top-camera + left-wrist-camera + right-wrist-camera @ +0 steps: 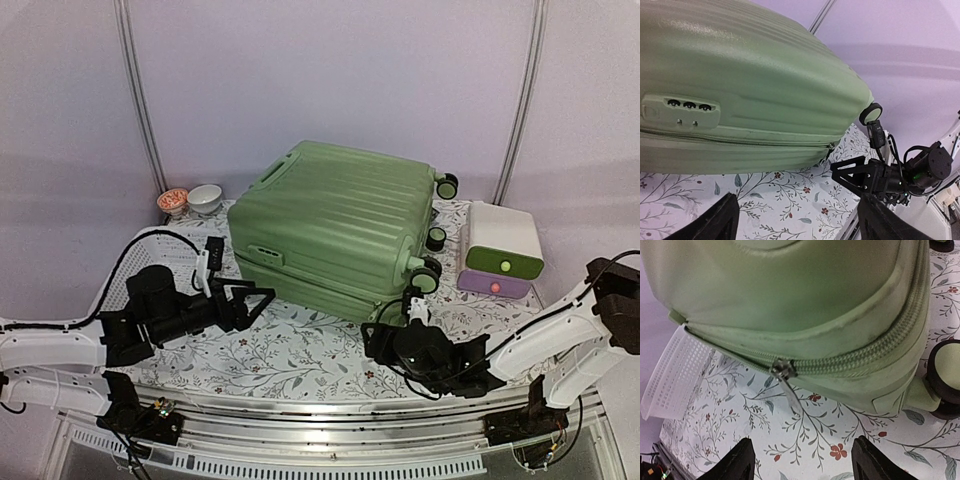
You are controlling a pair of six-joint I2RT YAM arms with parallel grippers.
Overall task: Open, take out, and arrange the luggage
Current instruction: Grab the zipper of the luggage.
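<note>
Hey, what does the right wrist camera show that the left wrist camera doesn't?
Only the right wrist view shows the white perforated basket and a close-up of the metal zipper pull hanging down. Only the left wrist view shows the combination lock on the shell and the right gripper, open, near the far corner. Both views share the green luggage, its zipper seam, a wheel and the floral tablecloth.
</note>
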